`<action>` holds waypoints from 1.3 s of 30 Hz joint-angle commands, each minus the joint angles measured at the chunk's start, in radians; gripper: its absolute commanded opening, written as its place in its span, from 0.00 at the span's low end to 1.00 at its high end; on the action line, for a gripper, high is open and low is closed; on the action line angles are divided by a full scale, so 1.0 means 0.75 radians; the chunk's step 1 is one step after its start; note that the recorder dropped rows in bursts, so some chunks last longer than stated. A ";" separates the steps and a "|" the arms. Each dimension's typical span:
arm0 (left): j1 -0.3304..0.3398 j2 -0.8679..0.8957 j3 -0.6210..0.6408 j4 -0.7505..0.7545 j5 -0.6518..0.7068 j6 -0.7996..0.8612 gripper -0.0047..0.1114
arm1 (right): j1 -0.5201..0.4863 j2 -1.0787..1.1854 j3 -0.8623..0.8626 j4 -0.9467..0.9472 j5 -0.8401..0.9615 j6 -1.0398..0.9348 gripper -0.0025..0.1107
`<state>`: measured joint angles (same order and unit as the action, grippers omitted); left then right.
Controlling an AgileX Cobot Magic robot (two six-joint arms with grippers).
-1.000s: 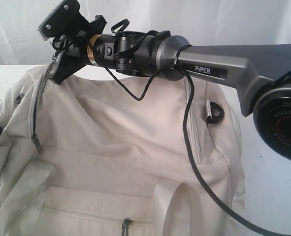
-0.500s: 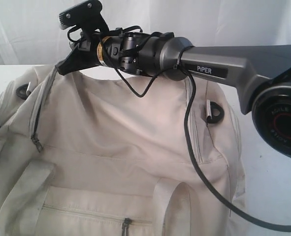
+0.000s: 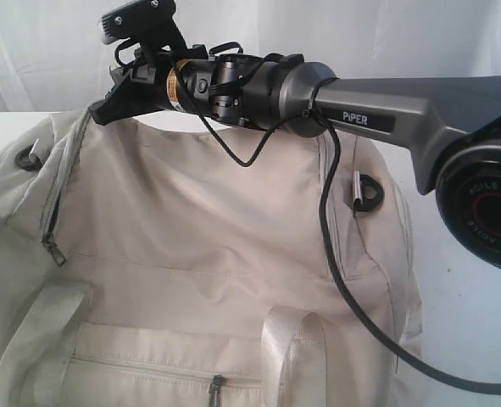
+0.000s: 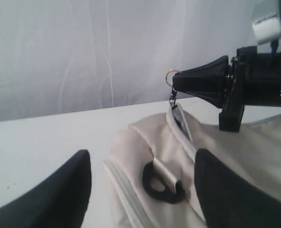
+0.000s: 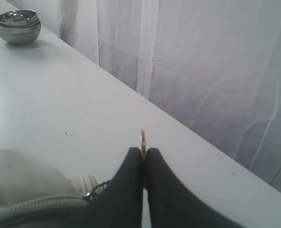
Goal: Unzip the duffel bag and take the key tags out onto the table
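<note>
Your right pincer is reaching across the large cream-white fabric duffel bag to its far left end, jaws closed tight on the small metal ring of a grey zipper pull and holding that corner of fabric up off the wide white table; your left pincer is hovering just beside the same end of the bag, its dark fingers standing wide apart and gripping nothing, with the black plastic D-ring showing between them; the bag is sitting on the table and filling most of the exterior view, its side pocket zipped shut toward the camera; the coloured plastic key tags are showing nowhere, presumably lying inside.

By the look of it you are working the unzipping step, and early in it; no dark lining is showing, and how far the zip is parted cannot be told. The next move is probably calling for the free left pincer to pin the fabric near the D-ring while the right one is drawing the pull along the zipper line, low and in line with the teeth, so the bag is not dragging across the table.
</note>
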<state>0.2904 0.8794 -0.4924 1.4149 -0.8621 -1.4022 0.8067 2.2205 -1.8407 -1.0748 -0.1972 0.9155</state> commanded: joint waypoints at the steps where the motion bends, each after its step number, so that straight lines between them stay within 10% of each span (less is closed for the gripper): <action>1: -0.025 0.061 -0.089 0.103 -0.029 -0.029 0.60 | -0.015 -0.011 -0.003 0.006 -0.034 0.008 0.02; 16: -0.374 0.528 -0.287 0.078 0.077 0.155 0.60 | -0.015 -0.011 -0.003 0.006 -0.046 0.009 0.02; 28: -0.404 0.875 -0.562 0.078 0.050 0.096 0.60 | -0.015 -0.011 -0.003 0.006 -0.048 0.011 0.02; 36: -0.404 0.954 -0.618 0.068 0.003 0.137 0.07 | -0.015 -0.011 -0.003 0.006 -0.043 0.011 0.02; 39: -0.404 0.954 -0.618 0.068 0.005 0.137 0.04 | -0.015 -0.011 -0.003 0.003 0.009 0.011 0.02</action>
<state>-0.0077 1.5975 -0.9507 1.4664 -0.8564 -1.3140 0.8067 2.2205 -1.8407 -1.0748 -0.2180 0.9195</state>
